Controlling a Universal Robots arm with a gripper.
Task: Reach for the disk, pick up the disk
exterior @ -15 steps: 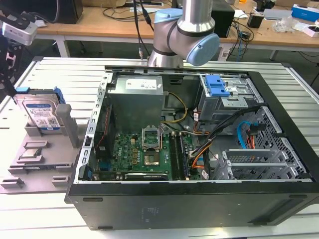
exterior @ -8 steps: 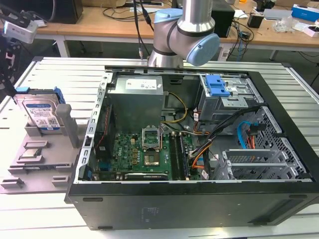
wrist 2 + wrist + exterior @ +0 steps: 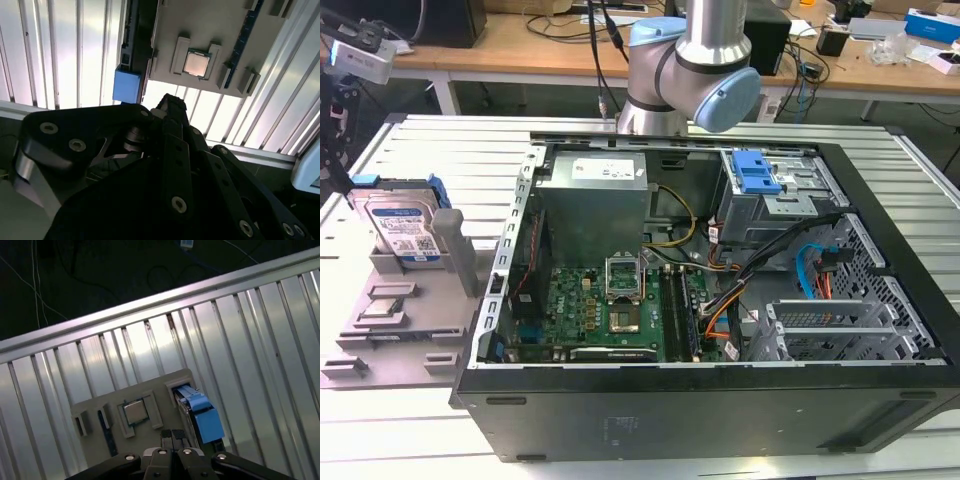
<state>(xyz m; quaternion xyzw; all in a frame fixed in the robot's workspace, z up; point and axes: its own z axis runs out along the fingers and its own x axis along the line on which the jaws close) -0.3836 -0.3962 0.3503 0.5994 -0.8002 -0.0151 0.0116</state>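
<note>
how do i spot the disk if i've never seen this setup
Find the open computer case; to the exterior view's left of it lies a grey tray. The disk stands tilted at the tray's far end: silver, labelled, blue-framed, far bigger than the square chip.

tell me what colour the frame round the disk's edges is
Blue: the frame edges the silver disk. It shows best in the exterior view.
</note>
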